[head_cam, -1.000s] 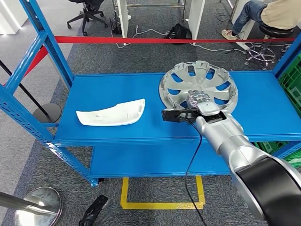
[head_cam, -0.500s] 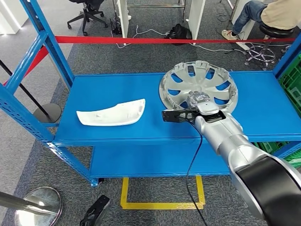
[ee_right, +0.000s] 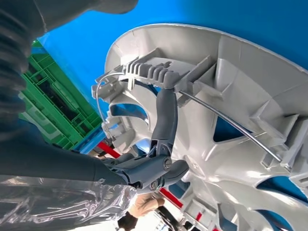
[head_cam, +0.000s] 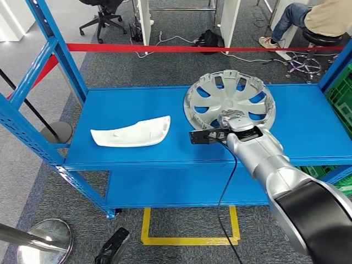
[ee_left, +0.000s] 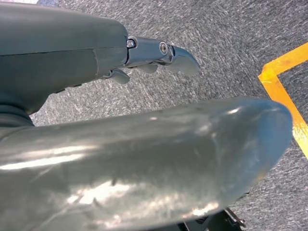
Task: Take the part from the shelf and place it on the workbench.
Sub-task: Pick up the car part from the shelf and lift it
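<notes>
A silver hubcap (head_cam: pixel 230 93) sits hollow side up on the blue shelf (head_cam: pixel 137 104), right of the middle, with its near edge raised. My right hand (head_cam: pixel 232 118) grips that near rim. In the right wrist view dark fingers (ee_right: pixel 165 120) hook over the rim of the hubcap (ee_right: pixel 247 96), beside its wire ring. A long white plastic part (head_cam: pixel 131 132) lies flat on the shelf to the left, apart from the hand. My left hand (ee_left: pixel 145 159) hangs over grey carpet with its fingers (ee_left: pixel 160 50) straight and nothing in them.
A green crate (head_cam: pixel 342 93) stands at the shelf's right end. Blue uprights (head_cam: pixel 54 44) frame the left side. Red barrier tape (head_cam: pixel 187 48) runs behind the shelf, and a seated person (head_cam: pixel 319 16) is beyond it. A stanchion base (head_cam: pixel 43 239) and yellow floor marking (head_cam: pixel 187 239) lie below.
The hubcap has shifted slightly left and tilted, its near edge lifted by my right hand. The white part has not moved.
</notes>
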Robot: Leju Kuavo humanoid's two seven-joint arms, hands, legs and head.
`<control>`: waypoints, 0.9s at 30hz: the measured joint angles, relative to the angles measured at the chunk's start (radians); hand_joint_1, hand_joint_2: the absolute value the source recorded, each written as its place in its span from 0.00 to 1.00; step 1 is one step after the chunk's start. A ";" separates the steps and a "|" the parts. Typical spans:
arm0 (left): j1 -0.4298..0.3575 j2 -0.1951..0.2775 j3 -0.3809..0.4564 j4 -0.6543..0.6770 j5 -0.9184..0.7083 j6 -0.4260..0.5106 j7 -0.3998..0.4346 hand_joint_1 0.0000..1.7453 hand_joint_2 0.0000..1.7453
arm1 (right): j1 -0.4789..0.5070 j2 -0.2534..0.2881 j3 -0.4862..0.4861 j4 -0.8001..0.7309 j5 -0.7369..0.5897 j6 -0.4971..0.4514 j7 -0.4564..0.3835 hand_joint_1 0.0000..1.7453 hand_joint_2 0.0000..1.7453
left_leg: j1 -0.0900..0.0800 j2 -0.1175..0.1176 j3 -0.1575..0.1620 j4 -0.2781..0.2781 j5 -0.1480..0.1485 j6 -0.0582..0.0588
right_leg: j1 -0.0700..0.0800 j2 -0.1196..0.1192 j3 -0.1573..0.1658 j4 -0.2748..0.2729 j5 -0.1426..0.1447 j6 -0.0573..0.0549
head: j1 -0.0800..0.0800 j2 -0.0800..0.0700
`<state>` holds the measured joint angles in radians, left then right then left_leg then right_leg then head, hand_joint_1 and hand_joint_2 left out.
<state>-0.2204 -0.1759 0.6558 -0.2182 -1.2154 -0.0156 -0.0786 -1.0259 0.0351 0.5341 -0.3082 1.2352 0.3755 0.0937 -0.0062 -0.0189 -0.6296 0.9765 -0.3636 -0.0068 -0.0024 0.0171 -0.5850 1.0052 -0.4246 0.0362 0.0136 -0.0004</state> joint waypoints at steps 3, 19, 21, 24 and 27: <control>0.000 0.000 0.000 0.000 0.000 0.000 0.000 0.00 0.00 | -0.001 0.000 0.000 0.000 0.000 0.004 -0.002 0.00 1.00 | 0.000 0.000 0.000 0.000 0.000 0.000 | 0.000 0.000 0.000 0.000 0.000 0.000 | 0.000 0.000; -0.001 0.000 0.000 0.000 0.002 0.000 0.000 0.00 0.00 | 0.009 0.000 0.000 0.005 0.002 0.051 -0.021 1.00 1.00 | 0.000 0.000 0.000 0.000 0.000 0.000 | 0.000 0.000 0.000 0.000 0.000 0.000 | 0.000 0.000; -0.002 0.000 0.000 0.000 0.002 0.000 0.000 0.00 0.00 | 0.014 0.000 0.001 0.008 0.002 0.052 -0.029 1.00 1.00 | 0.000 0.000 0.000 0.000 0.000 0.000 | 0.000 0.000 0.000 0.000 0.000 0.000 | 0.000 0.000; -0.003 0.000 0.000 0.000 0.003 0.000 0.000 0.00 0.00 | 0.014 0.000 0.001 0.009 0.002 0.054 -0.035 1.00 1.00 | 0.000 0.000 0.000 0.000 0.000 0.000 | 0.000 0.000 0.000 0.000 0.000 0.000 | 0.000 0.000; -0.004 0.000 0.000 0.000 0.003 0.000 0.000 0.00 0.00 | 0.014 0.000 0.003 0.010 0.002 0.055 -0.036 1.00 1.00 | 0.000 0.000 0.000 0.000 0.000 0.000 | 0.000 0.001 0.000 0.000 0.000 0.000 | 0.000 0.000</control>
<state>-0.2240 -0.1759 0.6558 -0.2182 -1.2123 -0.0153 -0.0782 -1.0124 0.0351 0.5366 -0.2982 1.2372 0.4305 0.0574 -0.0062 -0.0186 -0.6297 0.9765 -0.3637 -0.0069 -0.0022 0.0178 -0.5854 1.0053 -0.4244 0.0362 0.0134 -0.0004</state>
